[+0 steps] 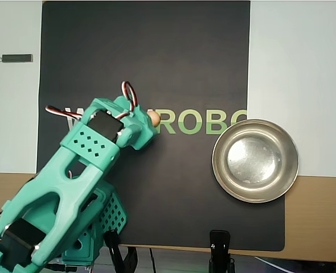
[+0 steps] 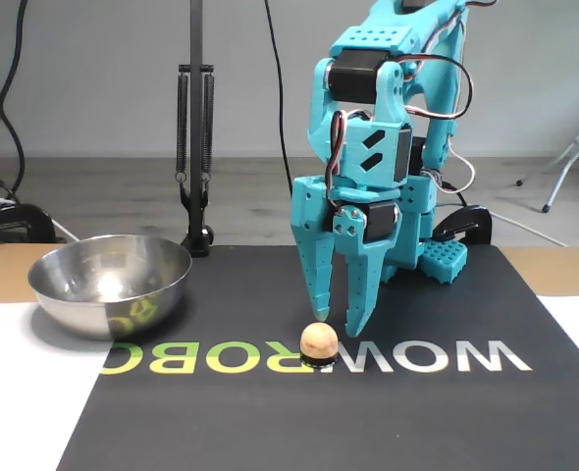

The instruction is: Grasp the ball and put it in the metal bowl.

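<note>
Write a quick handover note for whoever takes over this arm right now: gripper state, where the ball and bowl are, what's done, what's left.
Gripper: open, empty, fingertips pointing down just above and behind the ball.
Ball: sits on the black mat on the green lettering, not gripped.
Metal bowl: empty, at the mat's edge, left of the ball in the fixed view, right of it in the overhead view.
Done: arm lined up near the ball.
Left: lower, close on the ball, lift, carry it over, release in the bowl.

Teal arm [image 1: 71,187] over black mat [image 1: 156,68], ball [image 1: 154,118] at its tip, metal bowl [image 1: 255,161] right
</note>
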Motion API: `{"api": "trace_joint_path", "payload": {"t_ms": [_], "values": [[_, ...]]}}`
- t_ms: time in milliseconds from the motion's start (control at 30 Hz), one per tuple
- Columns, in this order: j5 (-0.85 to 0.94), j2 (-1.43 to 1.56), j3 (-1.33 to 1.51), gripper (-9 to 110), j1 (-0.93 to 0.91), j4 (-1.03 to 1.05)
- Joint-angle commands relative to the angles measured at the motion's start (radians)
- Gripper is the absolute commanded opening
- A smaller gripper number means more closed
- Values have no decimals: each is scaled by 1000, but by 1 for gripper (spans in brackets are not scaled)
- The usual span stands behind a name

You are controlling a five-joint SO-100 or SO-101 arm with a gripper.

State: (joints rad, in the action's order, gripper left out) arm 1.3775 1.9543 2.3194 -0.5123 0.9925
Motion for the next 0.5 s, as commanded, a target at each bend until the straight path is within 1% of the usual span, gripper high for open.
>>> {"api": "trace_joint_path", "payload": {"t_ms": [0, 333, 467], "values": [[5, -14, -11, 48, -17, -5], [5, -95, -17, 48, -41, -97], [5, -109, -17, 48, -43, -103]]}}
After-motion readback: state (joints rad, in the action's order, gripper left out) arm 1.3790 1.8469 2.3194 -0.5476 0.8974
